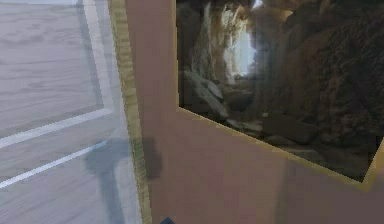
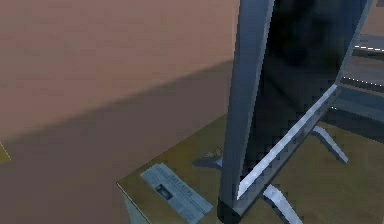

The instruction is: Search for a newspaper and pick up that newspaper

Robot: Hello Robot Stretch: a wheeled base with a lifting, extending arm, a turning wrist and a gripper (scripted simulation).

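A flat grey rectangular thing [image 2: 172, 190] with small marks on it lies on the brownish top of a low stand [image 2: 190, 160] near the arm side view's bottom. Just to its right a large dark flat television [image 2: 300, 80] stands on silver feet [image 2: 330, 142].
The forward view is close to a pink wall [image 1: 220, 170] bearing a framed picture of a rocky cave [image 1: 280, 70]. A pale panelled door [image 1: 50, 90] with a wooden frame [image 1: 128, 110] takes the left. Behind the television runs a bare pink wall [image 2: 100, 70].
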